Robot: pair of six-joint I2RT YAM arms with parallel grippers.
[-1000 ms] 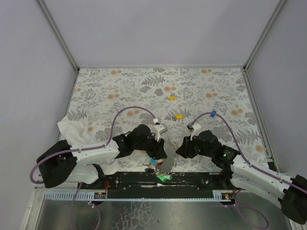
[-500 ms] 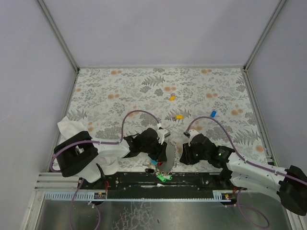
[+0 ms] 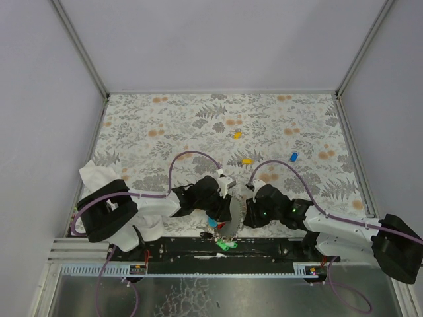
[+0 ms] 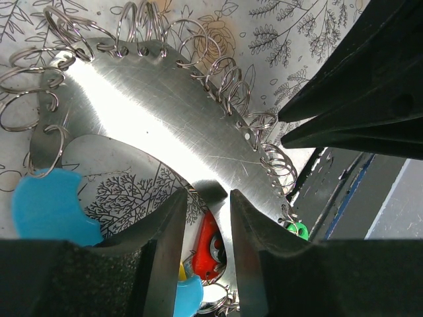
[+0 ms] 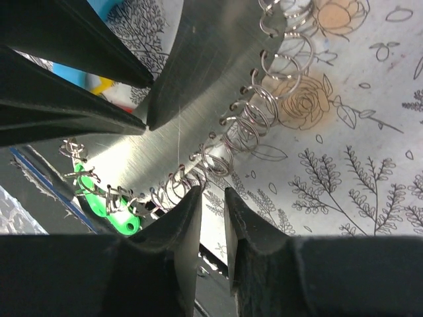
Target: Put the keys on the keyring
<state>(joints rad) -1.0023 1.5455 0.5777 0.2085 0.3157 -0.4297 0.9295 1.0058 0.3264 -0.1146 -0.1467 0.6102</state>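
Observation:
The keyring (image 4: 152, 112) is a curved metal plate with several wire rings (image 5: 264, 99) along its outer edge. My left gripper (image 4: 206, 195) is part open over the plate's inner band, near the table's front edge (image 3: 225, 210). Red (image 4: 210, 247), blue (image 4: 49, 208) and green (image 4: 299, 230) keys hang on the keyring. My right gripper (image 5: 211, 191) has narrow jaws with only tablecloth showing between them. Its left fingertip (image 5: 192, 198) touches the rings at the plate's edge. Two yellow keys (image 3: 236, 135) (image 3: 247, 160) and a blue key (image 3: 293, 157) lie loose farther back.
A crumpled white cloth (image 3: 99, 178) lies at the left under the left arm. The black base rail (image 3: 264, 247) runs just beyond the table's front edge, below the keyring's green key (image 3: 228, 244). Purple cables arch over both arms.
The right arm has slid left up to the keyring and its jaws have narrowed. The left gripper has come down over the plate.

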